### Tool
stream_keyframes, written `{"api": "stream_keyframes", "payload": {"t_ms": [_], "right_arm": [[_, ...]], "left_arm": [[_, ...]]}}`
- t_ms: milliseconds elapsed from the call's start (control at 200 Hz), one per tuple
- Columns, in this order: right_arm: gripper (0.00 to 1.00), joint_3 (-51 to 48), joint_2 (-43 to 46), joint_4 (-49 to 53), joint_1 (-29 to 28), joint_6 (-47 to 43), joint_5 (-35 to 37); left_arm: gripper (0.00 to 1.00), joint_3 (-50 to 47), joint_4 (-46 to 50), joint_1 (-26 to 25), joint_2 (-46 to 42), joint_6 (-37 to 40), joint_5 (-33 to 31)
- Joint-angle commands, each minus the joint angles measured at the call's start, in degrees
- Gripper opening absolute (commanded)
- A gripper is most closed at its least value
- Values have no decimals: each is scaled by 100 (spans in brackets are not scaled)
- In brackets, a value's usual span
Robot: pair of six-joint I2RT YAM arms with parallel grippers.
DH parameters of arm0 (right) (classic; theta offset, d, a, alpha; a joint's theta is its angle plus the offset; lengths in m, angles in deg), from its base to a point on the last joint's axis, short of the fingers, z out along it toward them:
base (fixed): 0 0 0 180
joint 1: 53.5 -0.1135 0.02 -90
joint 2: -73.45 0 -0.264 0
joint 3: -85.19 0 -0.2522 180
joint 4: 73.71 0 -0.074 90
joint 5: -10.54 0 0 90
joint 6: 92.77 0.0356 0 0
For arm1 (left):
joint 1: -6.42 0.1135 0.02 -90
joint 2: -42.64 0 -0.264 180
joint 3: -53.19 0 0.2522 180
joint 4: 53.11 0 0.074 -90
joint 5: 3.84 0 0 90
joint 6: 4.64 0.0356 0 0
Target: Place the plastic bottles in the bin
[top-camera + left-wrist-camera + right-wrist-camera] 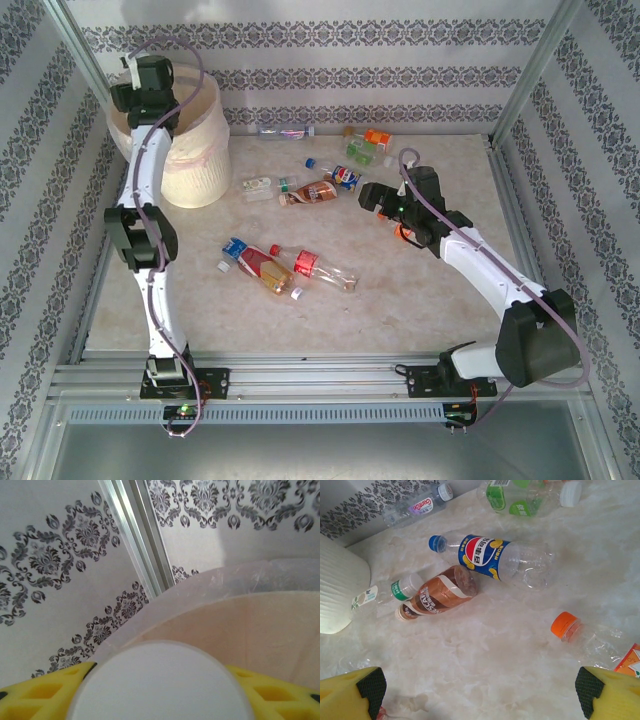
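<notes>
Your left pincer (162,707) clasps a pale round-ended plastic bottle (160,675) over the round cream bin (240,625).
Right pincer (480,690) gapes above clear colour-labelled bottles (495,560).

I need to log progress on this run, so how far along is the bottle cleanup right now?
Done: nothing I can confirm, since the bottom of the bin is out of sight.
In hand: the left gripper holds a pale round object, likely a bottle, over the bin. The right gripper is open and empty.
Left: at least eight bottles lie on the table, including the blue-label bottle, brown bottle and orange-cap bottle.
</notes>
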Motion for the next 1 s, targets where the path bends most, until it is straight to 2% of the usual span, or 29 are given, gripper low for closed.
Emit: {"api": "stream_keyframes", "payload": {"t_ms": [0,165,355,625,739,864,994], "right_arm": [[98,132,14,140,24,61,6],[98,24,106,154,28,107,118],[98,-9,172,153,22,63,236],[98,-105,256,63,27,103,286],[98,-170,350,-12,20,123,302],[98,-310,494,-153,26,115,399],[98,-462,633,-343,26,79,446]], "left_arm": [[67,680,531,21,329,-39,-329],[86,864,673,-136,321,-58,-148],[99,1059,1121,-255,86,-480,236],[100,972,1698,-488,-489,-1157,1057],[100,836,1826,-566,-794,-1564,1594],[100,230,1519,-694,-1325,-1842,2198],[100,-483,1191,-912,-1876,-1971,2511]]}}
